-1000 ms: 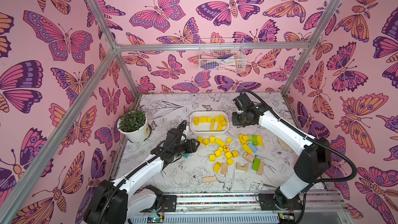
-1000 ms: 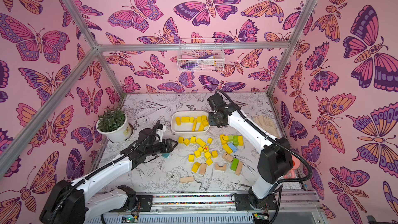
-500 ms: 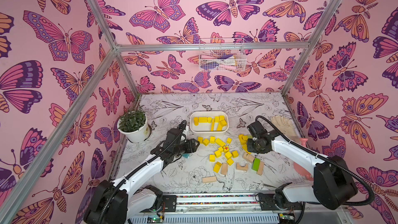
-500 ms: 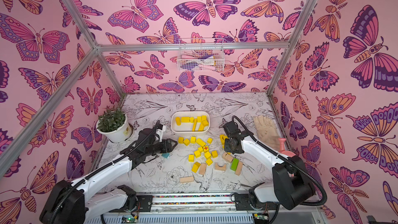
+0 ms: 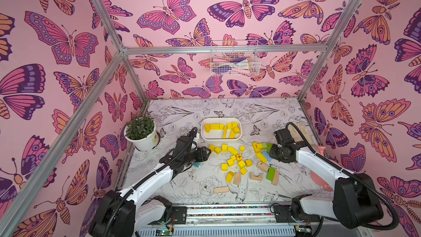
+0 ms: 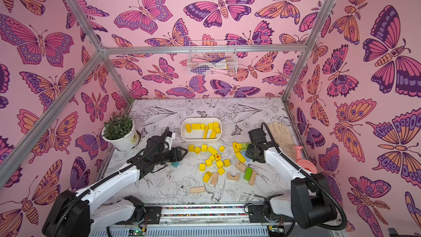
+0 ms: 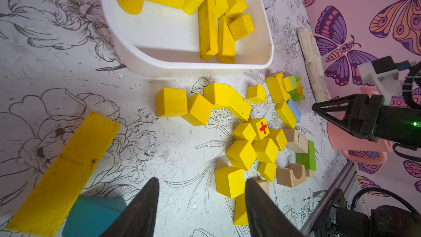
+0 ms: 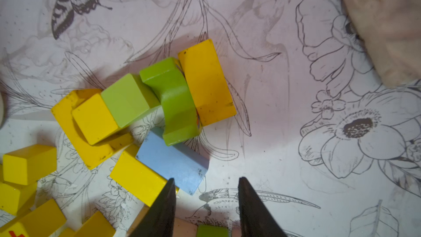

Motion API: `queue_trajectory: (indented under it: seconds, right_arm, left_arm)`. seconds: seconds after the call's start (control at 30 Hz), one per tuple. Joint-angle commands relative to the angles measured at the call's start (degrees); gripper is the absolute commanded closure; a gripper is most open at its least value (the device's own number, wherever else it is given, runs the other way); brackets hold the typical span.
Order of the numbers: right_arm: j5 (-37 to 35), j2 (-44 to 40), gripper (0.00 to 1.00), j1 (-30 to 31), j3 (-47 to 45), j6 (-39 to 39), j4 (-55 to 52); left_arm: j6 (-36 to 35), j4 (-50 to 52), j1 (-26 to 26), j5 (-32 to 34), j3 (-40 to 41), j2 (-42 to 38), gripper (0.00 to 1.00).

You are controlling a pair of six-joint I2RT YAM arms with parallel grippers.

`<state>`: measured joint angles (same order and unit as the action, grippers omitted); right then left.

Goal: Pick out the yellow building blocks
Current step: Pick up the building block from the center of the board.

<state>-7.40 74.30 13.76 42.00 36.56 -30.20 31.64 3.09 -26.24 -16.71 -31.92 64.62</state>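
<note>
two grippers part-open, empty: left gripper near yellow building blocks, right gripper beside blue block.

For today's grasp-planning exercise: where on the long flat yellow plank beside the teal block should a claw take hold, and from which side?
Grip the yellow plank across its narrow width, coming straight down from above. It lies flat and looks too long to span endwise. Choose the half away from the teal block, which crowds one long edge near one end.
</note>
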Motion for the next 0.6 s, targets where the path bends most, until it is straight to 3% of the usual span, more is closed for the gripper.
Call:
queue_trajectory:
  seconds: [0.0,0.57]
  right_arm:
    - [-1.63,1.38,0.54,-0.51,3.59,-2.15,0.39]
    - [2.26,19.64,0.54,-6.49,14.14,-8.01,-1.13]
  left_arm:
    - [0.19,0.77,0.40,0.30,0.37,0.24,0.39]
    - [0.22,0.81,0.49,0.36,0.37,0.33,0.39]
